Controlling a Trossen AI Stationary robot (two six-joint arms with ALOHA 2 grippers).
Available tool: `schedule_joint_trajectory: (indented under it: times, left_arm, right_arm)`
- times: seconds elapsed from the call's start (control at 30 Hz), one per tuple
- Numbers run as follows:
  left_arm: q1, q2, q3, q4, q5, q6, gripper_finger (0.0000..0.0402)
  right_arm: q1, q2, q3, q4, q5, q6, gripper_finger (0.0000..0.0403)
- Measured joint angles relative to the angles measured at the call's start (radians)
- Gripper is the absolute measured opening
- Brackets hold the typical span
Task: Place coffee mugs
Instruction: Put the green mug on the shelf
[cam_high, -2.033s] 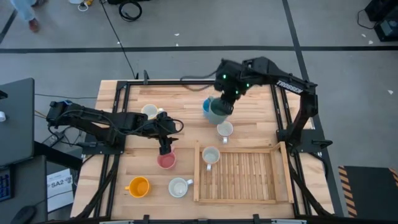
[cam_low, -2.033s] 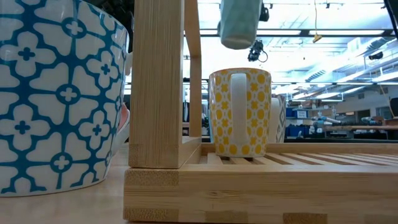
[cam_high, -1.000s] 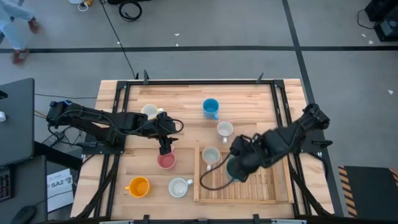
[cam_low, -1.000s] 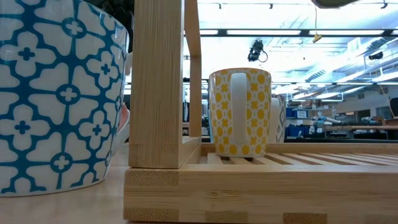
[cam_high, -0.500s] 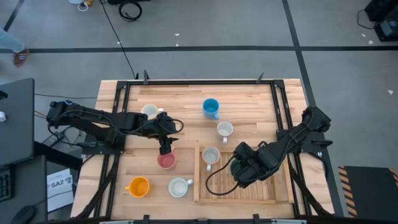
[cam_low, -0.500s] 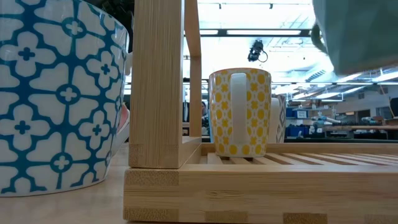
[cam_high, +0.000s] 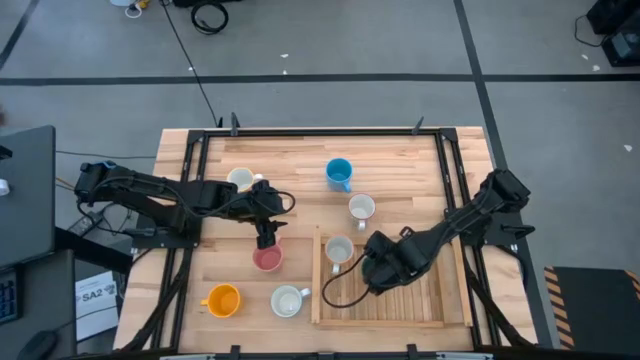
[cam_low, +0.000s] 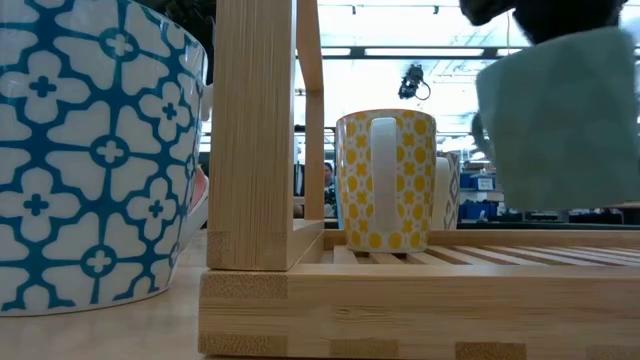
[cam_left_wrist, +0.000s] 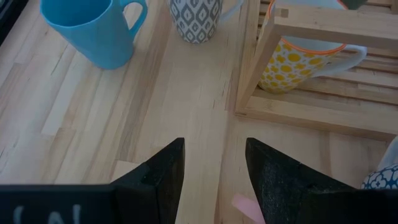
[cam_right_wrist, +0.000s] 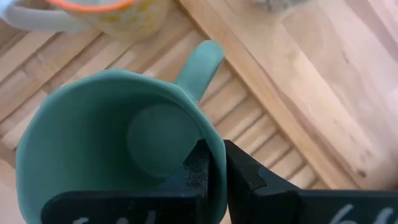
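Down over the wooden rack (cam_high: 440, 310) the right gripper (cam_high: 378, 268) has come, having swung from the far side of the table (cam_high: 400, 165) a couple of seconds back. It is pinched tight on the rim of the green mug (cam_right_wrist: 118, 140), one finger inside and one outside, and in the low view that mug (cam_low: 562, 118) hangs clear above the slats, just right of the yellow-dotted mug (cam_low: 385, 180) that stands in the rack's corner at ten o'clock. Most of the rack's slats toward four o'clock lie bare, with its raised rim all around.

The left gripper (cam_high: 265, 240) hangs over the pink mug (cam_high: 267, 259), its fingers (cam_left_wrist: 163, 173) parted with nothing between them.

Counting from above: one blue mug (cam_high: 339, 173) at twelve o'clock, one grey-patterned mug (cam_high: 361, 209) just below it, one white mug (cam_high: 239, 178) under the left arm, one orange mug (cam_high: 222, 299) and one blue-flowered mug (cam_high: 288, 300) along the near edge at seven o'clock. Eight mugs, two arms, one rack.
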Motion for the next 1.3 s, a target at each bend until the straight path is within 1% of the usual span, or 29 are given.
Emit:
schedule_joint_trajectory:
  times: [0.17, 0.43, 0.6, 0.77, 1.3]
  left_arm:
    - [0.0, 0.0, 0.0, 0.0, 0.0, 0.0, 0.0176]
    - [0.0, 0.0, 0.0, 0.0, 0.0, 0.0, 0.0176]
    - [0.0, 0.0, 0.0, 0.0, 0.0, 0.0, 0.0176]
    - [0.0, 0.0, 0.0, 0.0, 0.0, 0.0, 0.0176]
    - [0.0, 0.0, 0.0, -0.001, 0.0, 0.0, 0.0176]
  right_arm:
    - [-0.041, 0.0, -0.012, 0.043, 0.049, -0.085, 0.0031]
    - [-0.095, 0.0, -0.053, 0.079, 0.047, -0.228, 0.0031]
    - [-0.119, 0.0, -0.097, 0.152, 0.028, -0.289, 0.0031]
    - [-0.14, 0.0, -0.118, 0.182, 0.022, -0.32, 0.0031]
    - [-0.183, 0.0, -0.118, 0.176, 0.017, -0.347, 0.0031]
